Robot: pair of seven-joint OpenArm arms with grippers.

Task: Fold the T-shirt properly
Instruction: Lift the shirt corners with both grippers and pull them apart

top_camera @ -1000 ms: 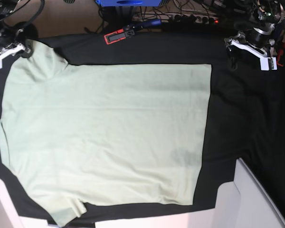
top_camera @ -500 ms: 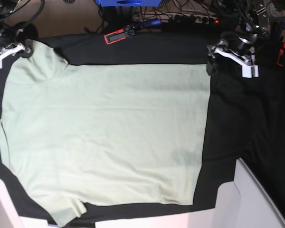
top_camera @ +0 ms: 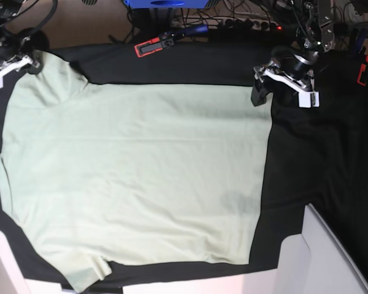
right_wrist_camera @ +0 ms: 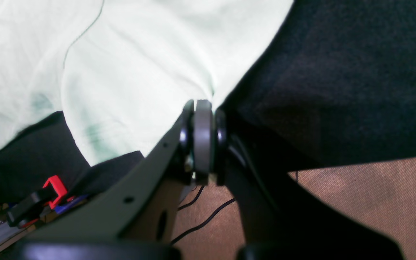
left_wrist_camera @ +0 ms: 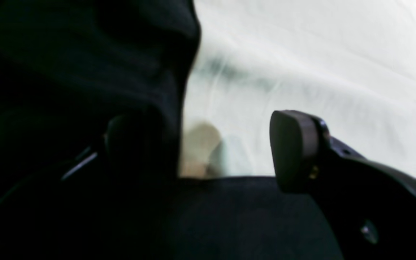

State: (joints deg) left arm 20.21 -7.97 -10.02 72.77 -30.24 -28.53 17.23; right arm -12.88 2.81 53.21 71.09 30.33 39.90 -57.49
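At the upper left of the base view the right tool (top_camera: 26, 61) sits at the T-shirt's (top_camera: 135, 177) sleeve corner. In the right wrist view its two pads are pressed flat together with the pale green cloth (right_wrist_camera: 139, 72) pinched in at their tip, so it is clamped on the shirt's edge.

The T-shirt lies spread flat on the black cloth (top_camera: 319, 159) that covers the tabletop, filling the left and middle of the base view, sleeves toward the left edge and the straight hem running down at centre right. A faint darker patch shows on the shirt at lower centre right.

Above the shirt, at upper centre, a red and black clamp (top_camera: 153, 45) rests at the cloth's far edge.

At the upper right the left tool (top_camera: 281, 86) stands just at the shirt's upper right corner. In the left wrist view its fingers (left_wrist_camera: 293, 150) are spread wide apart, the shirt's corner (left_wrist_camera: 302, 65) between them, with nothing gripped.

A white panel (top_camera: 325, 257) shows at the lower right.
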